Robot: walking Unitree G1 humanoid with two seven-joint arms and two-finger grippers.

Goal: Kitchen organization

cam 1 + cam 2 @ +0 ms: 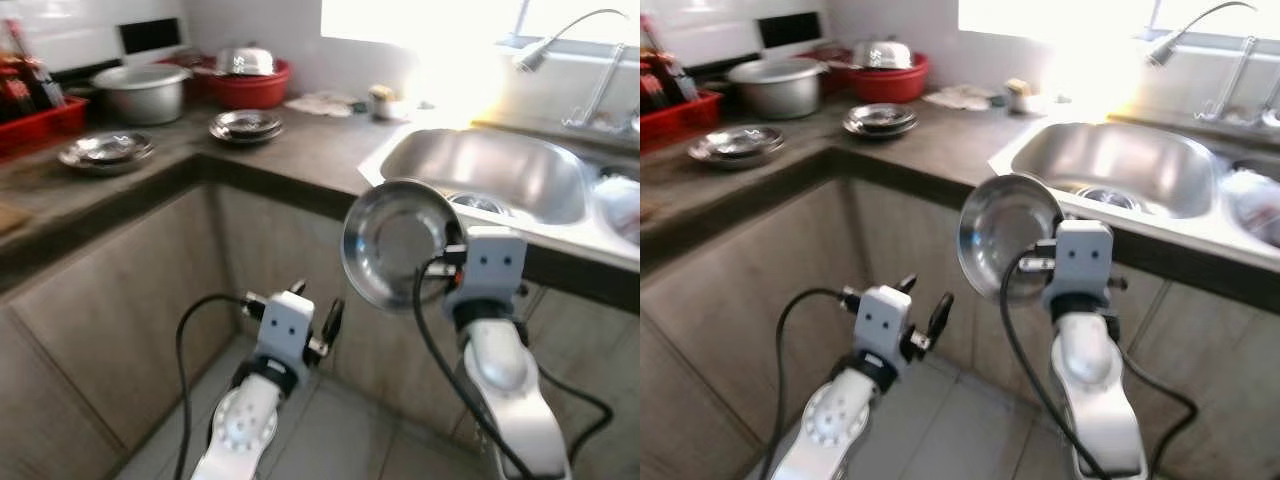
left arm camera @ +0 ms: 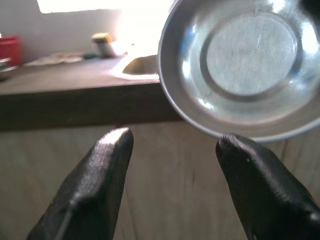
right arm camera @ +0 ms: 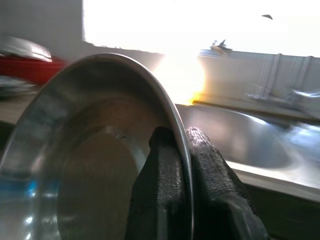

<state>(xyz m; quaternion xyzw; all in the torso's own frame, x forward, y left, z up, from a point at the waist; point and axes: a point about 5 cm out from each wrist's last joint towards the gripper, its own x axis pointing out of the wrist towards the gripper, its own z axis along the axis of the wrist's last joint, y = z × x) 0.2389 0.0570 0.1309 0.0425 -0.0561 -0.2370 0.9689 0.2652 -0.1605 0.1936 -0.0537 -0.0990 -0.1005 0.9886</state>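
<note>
Plate: a round, shiny steel plate [image 1: 392, 243] with a flat middle and a raised rim, held on edge in front of the surface [image 1: 300, 150], its hollow side facing the robot.
Right end effector: the right end effector [image 3: 184, 165] is clenched on the plate's rim, one finger on each face.
Left end effector: the left end effector [image 2: 172, 165] sits lower, in front of the cabinet [image 1: 120, 320], fingers spread and grasping nothing.
Sink: a steel sink [image 1: 500, 170] is set in the surface, with a tap [image 1: 560, 40] over it and something round lying in its basin.
Containers: a red basin [image 1: 245, 88] holds a steel lid or bowl; a grey pot [image 1: 140, 92] stands beside it; a red crate [image 1: 35, 120] holds bottles.
Stacks: two piles of steel plates [image 1: 246, 126] [image 1: 105, 150] lie on the surface.
Writing: none can be read.
</note>
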